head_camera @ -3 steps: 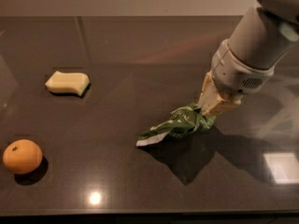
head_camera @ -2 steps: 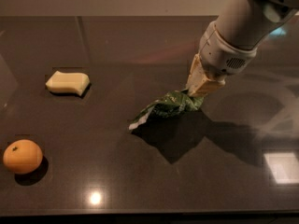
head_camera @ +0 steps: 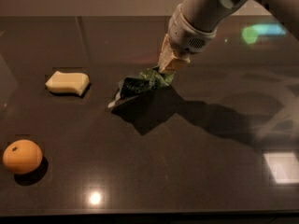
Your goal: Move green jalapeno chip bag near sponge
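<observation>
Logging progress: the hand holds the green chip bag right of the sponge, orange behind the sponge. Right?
No: the camera view shows the orange in front of the sponge, near-left. The hand, upper centre, does hold the chip bag right of it.

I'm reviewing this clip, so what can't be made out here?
Camera view: robot arm, cut off by the top edge above the gripper, which grips the crinkly green foil chip bag right of the pale yellow sponge.
Camera view: bag's lettering, lost in crumpled folds.
Camera view: whether its low corner touches the dark table, hidden by shadow.
</observation>
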`<control>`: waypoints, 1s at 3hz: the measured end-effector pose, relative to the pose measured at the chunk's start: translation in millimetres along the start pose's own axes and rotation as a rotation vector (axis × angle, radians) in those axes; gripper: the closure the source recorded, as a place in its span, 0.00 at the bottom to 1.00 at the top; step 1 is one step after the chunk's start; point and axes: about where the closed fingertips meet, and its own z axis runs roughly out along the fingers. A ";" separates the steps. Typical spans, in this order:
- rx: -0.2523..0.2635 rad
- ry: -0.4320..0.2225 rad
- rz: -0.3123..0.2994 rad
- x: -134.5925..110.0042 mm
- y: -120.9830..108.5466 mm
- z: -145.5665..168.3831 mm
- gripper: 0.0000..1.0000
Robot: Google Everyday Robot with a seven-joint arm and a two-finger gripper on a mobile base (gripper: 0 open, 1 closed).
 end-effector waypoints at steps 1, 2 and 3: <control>0.023 -0.043 -0.024 -25.9 -23.6 16.5 1.00; 0.033 -0.083 -0.050 -49.2 -36.5 33.4 0.83; 0.043 -0.106 -0.057 -62.4 -44.7 48.5 0.61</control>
